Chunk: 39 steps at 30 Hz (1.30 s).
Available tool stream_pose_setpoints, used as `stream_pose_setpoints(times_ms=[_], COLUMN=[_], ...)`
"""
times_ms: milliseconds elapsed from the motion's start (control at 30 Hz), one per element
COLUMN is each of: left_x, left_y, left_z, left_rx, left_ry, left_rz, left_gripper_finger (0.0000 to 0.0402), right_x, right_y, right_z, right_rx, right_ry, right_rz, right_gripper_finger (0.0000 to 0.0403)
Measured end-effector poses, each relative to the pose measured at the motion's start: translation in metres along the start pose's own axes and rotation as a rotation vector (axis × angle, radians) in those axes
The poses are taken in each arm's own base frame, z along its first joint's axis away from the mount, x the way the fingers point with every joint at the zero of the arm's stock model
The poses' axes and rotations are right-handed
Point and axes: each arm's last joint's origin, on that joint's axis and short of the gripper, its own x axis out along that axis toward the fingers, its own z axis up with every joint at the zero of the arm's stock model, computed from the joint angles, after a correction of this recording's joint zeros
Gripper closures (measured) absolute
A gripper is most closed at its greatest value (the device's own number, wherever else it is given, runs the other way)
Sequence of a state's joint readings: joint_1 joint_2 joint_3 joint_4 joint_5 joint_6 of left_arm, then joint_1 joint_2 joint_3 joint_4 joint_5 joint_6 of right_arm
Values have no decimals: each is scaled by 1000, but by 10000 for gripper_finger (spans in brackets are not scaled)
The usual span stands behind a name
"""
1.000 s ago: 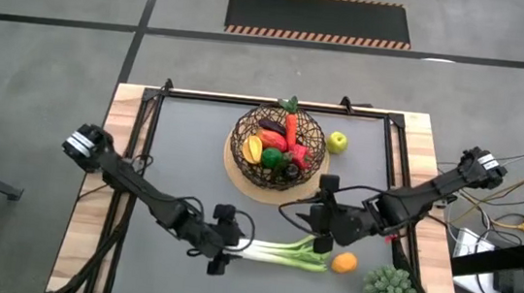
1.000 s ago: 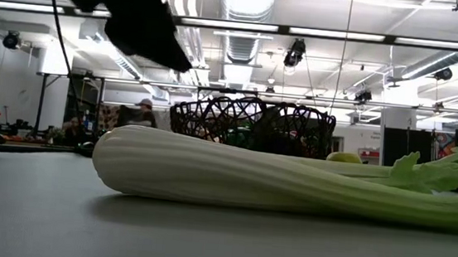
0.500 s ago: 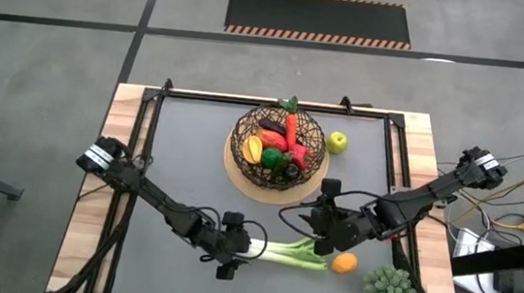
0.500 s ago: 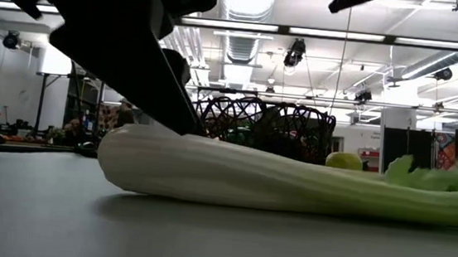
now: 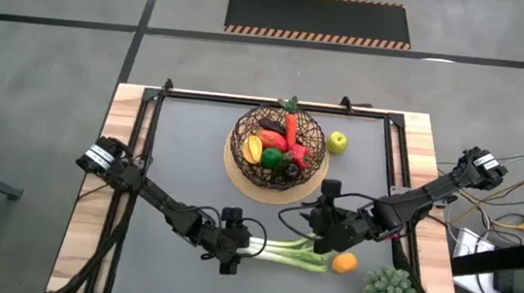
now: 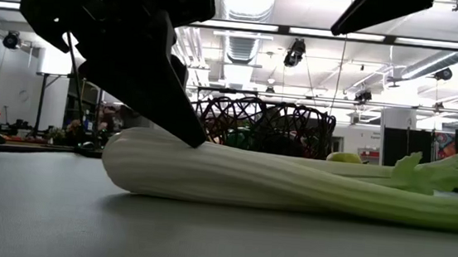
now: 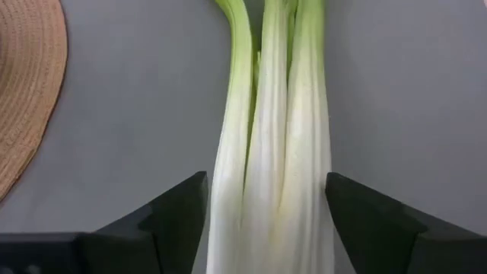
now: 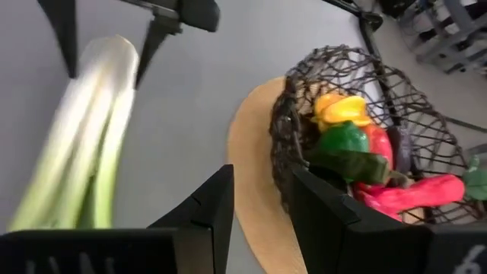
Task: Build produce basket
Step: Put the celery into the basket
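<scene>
Sliding in from the lower left of the high view, the left end effector (image 5: 230, 252) now sits over the white root end of the leek (image 5: 282, 255), where a second ago it hung a little short of it. In its own wrist view the two dark fingers (image 7: 176, 215) stand partly open on either side of the white stalk (image 7: 272, 175), with no grey table showing between each finger and the stalk, but nothing is gripped yet. From table height the dark finger comes down against the top of the leek's pale end (image 6: 208, 172).

The right end effector (image 5: 323, 233) has eased down a little over the leafy green end; its fingers (image 8: 207, 209) are narrowly parted and hold nothing, pointing past the leek toward the basket (image 8: 358, 122).

I take this as the pick of the leek being set up: the left arm lies stretched low across the table, wrist tilted down, ready to close. The basket (image 5: 279, 143) stands at the upper centre on its wooden disc (image 5: 239, 181), already holding peppers and a carrot. A green apple (image 5: 338, 142) sits just beside it, an orange (image 5: 343, 262) by the leek's leaves, both still to be loaded.
</scene>
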State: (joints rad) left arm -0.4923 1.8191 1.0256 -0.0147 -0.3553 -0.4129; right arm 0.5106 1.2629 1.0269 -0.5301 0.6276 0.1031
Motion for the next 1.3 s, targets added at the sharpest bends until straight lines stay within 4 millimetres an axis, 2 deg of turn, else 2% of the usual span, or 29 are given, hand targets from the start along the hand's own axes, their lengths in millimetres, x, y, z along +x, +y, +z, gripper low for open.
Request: stream_pose_setpoints(times_ms=[200, 367, 633, 833, 1033, 1167, 1300], left_x=[1, 1, 2, -1, -4, -14, -29], left_y=[1, 2, 3, 3, 4, 4, 1], left_z=[0, 0, -2, -1, 1, 11, 16], left_rx=[-13, -30, -84, -85, -67, -67, -77], left_ry=[-2, -2, 1, 1, -7, -47, -99], left_rz=[-4, -2, -1, -4, -3, -6, 2], left_gripper_finger=[187, 221, 294, 342, 373, 397, 400], right_x=[6, 15, 25, 28, 28, 25, 20], right_y=[2, 8, 18, 20, 20, 19, 16], right_z=[-2, -2, -16, -26, -26, -21, -17], right_rx=[-59, -119, -204, -219, -222, -259, -260], right_ry=[-60, -205, -417, -456, -514, -606, -664], right_rz=[-81, -78, -1, -5, 52, 96, 110], right_gripper_finger=[301, 315, 339, 350, 351, 353, 356])
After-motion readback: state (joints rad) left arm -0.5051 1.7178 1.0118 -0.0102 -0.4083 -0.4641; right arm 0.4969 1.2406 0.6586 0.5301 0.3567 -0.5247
